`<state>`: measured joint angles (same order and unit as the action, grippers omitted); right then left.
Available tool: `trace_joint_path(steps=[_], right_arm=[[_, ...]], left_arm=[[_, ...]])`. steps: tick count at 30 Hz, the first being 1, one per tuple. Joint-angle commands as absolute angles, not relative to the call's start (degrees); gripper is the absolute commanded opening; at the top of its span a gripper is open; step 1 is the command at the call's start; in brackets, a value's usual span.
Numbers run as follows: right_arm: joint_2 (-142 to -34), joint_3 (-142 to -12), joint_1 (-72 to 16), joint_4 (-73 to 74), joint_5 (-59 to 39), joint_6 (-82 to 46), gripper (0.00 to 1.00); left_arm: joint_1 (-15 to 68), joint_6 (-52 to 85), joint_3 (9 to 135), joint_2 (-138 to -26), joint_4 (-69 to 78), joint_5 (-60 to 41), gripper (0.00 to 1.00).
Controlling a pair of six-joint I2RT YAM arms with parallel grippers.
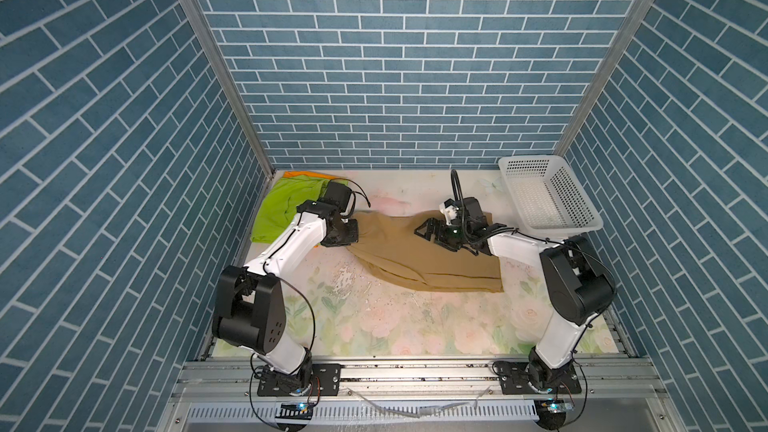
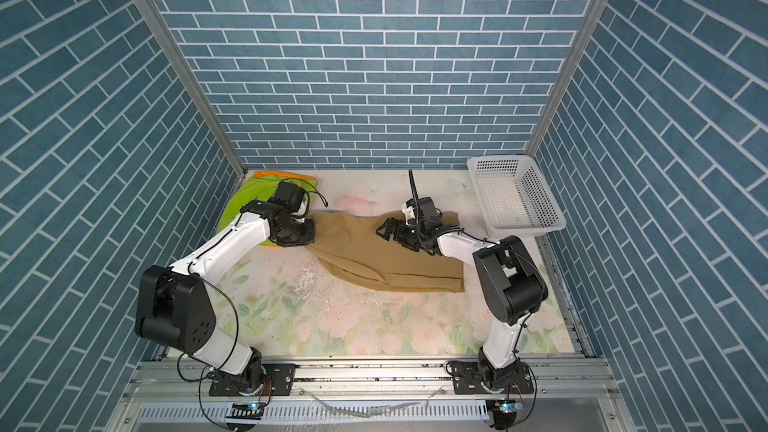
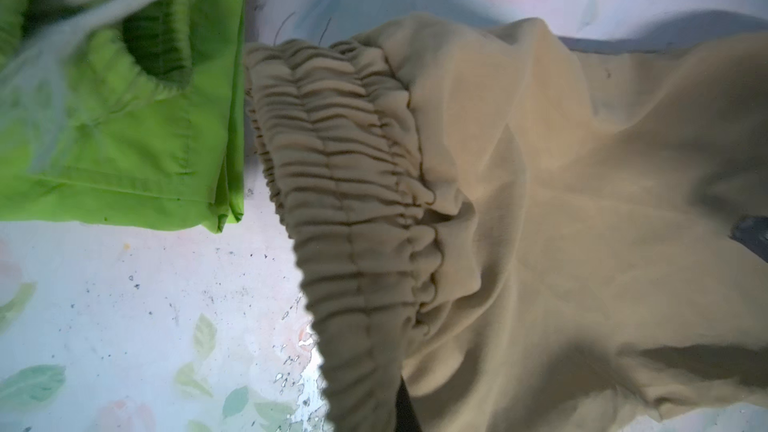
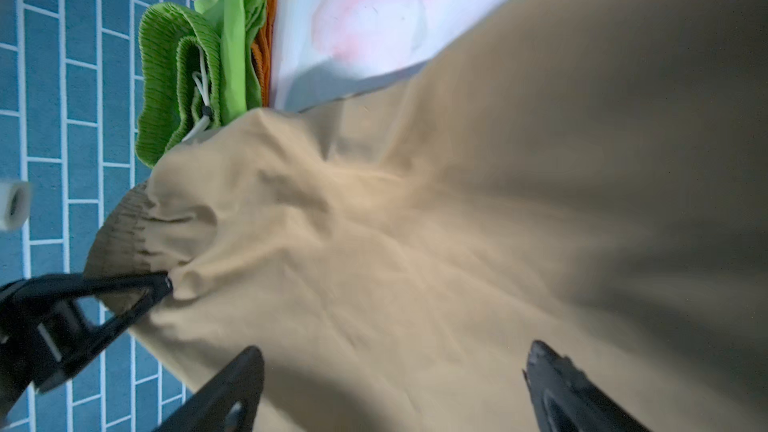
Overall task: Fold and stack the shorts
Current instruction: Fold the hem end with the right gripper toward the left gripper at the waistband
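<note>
Floral table (image 1: pixel 395 326), arms (image 1: pixel 291 243) low over shorts (image 1: pixel 395 243)

The tan-brown shorts (image 1: pixel 415 251) are one plain shade, waistband and all. The lime green shorts (image 1: pixel 282 209) carry a white cord (image 4: pixel 202 89); the orange shorts (image 1: pixel 305 175) are bright and plain. The basket (image 1: pixel 577 197) is white, peppered with holes. The table (image 1: pixel 395 317) is pale with pink roses and green leaves, the walls (image 1: pixel 395 56) blue brick with white joints

Floral table (image 1: pixel 395 326) with tan shorts (image 1: pixel 407 251), green shorts (image 1: pixel 278 209) over orange shorts (image 1: pixel 307 175), white basket (image 1: pixel 577 201).
</note>
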<state>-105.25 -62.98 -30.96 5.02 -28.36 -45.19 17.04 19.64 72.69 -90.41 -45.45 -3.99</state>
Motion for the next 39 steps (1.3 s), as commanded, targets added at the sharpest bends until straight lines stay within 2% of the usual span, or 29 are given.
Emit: trace_joint_path(steps=[1, 10, 17, 22, 26, 32, 35, 39], right_arm=[[-110.8, -68.7, -33.3, 8.1, -29.5, -49.3, 0.99], [-128.9, -88.1, -34.1, 5.1, -29.4, -50.1, 0.98], [-139.7, -104.2, -30.4, -0.6, -29.5, -48.8, 0.99], [-136.5, -107.5, -29.2, -2.4, -30.7, -46.7, 0.98], [-124.4, -100.0, -29.2, -2.6, -29.8, -44.5, 0.99], [-102.3, -72.1, -31.4, 4.4, -24.8, -48.5, 0.99], [-94.7, -58.7, -34.5, 10.9, -22.0, -53.2, 0.99], [-89.9, -47.3, -40.5, 16.2, -17.9, -56.6, 0.99]], left_arm=[[18.6, 18.5, 74.9, -89.6, -49.3, -1.7, 0.00], [21.7, 18.5, 74.6, -88.3, -49.5, -1.2, 0.00], [22.4, 18.6, 73.3, -86.3, -49.0, -1.5, 0.00], [23.1, 18.3, 74.5, -86.0, -49.2, -1.6, 0.00], [24.1, 18.0, 75.9, -86.4, -49.6, -1.1, 0.00], [26.1, 17.2, 78.5, -87.9, -50.6, 0.0, 0.00], [26.9, 17.2, 79.6, -88.4, -50.7, 0.5, 0.00], [28.0, 17.3, 79.8, -88.5, -50.6, 1.1, 0.00]])
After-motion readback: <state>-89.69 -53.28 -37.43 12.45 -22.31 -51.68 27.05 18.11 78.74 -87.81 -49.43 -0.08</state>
